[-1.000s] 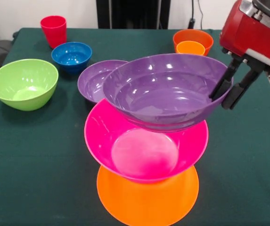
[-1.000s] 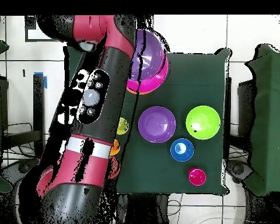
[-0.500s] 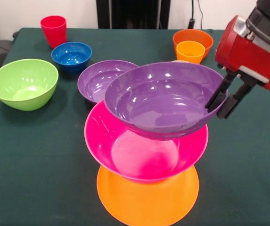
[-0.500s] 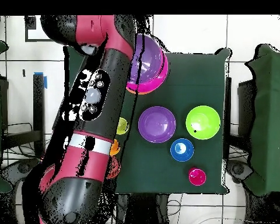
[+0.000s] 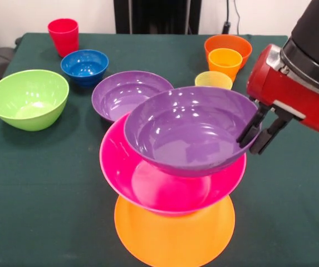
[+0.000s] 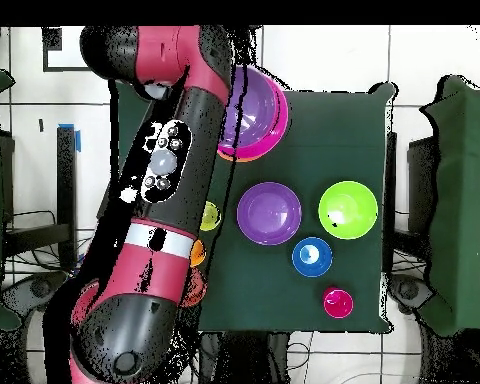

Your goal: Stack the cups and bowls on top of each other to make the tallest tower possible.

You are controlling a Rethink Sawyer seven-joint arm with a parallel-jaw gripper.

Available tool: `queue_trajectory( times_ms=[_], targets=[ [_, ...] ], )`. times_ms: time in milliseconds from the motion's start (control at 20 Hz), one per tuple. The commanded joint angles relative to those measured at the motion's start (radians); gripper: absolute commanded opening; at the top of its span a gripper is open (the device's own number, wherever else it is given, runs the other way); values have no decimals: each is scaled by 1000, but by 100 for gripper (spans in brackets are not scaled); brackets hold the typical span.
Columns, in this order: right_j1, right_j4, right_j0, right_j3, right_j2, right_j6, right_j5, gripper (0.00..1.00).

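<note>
The red and black robot arm (image 6: 169, 190) has a glossy red wrist housing (image 5: 290, 92) with a grey stripe, a black upper segment, and a grey button panel.

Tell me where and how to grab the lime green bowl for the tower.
Grip the lime green bowl by its thin rim, coming straight down from above with one jaw inside and one outside the wall. It sits upright and open, apart from the blue bowl, so its rim is free; the rounded, glossy outer wall looks too wide and slippery to span.
</note>
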Motion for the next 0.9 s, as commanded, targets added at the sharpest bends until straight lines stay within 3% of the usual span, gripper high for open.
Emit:
queue_trajectory(
  times_ms=[50, 900],
  targets=[
    [0, -9, 0, 28, 93, 185, -59, 0],
    [56, 2, -40, -33, 65, 179, -128, 0]
  ],
)
